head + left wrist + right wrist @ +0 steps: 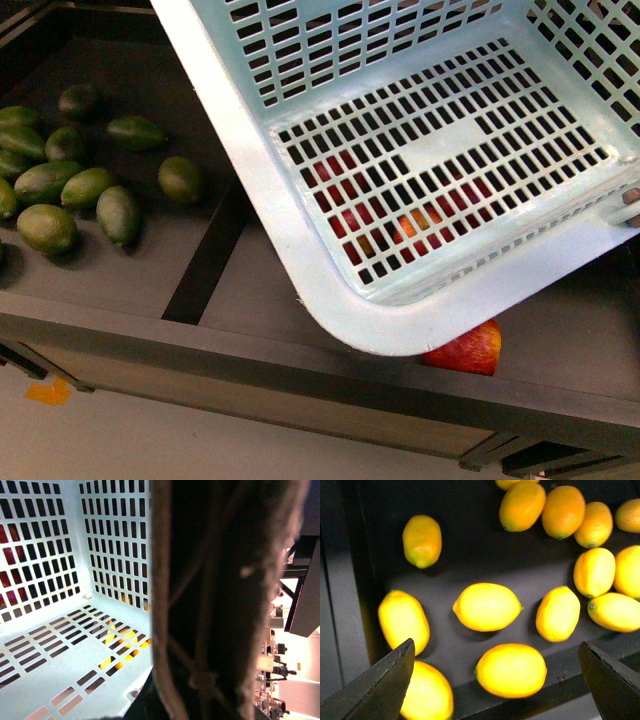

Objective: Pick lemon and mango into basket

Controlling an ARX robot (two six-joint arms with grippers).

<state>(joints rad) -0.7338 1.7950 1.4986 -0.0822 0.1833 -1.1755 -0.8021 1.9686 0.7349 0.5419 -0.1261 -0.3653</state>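
The pale blue-green basket (pixel 300 200) hangs tilted over the shelf and fills the upper right of the front view. In the left wrist view its slotted walls (pixel 50 630) show, with the brown handle (pixel 220 600) close in front. My left gripper is shut on the basket; its jaws do not show. No fruit shows inside. My right gripper (pixel 496 682) is open above several bright yellow lemons, with one lemon (pixel 510 670) between its fingertips and another lemon (pixel 487 607) just beyond. A red and orange-yellow fruit (pixel 465 350) peeks out under the basket; I cannot tell mango from apple.
Several dark green oval fruits (pixel 85 185) lie in the left shelf compartment, bounded by a dark divider (pixel 205 265). Red and orange fruits (pixel 400 225) show through the basket floor. Orange-yellow fruits (pixel 522 505) lie beyond the lemons. The shelf's front lip (pixel 520 702) runs under the right gripper.
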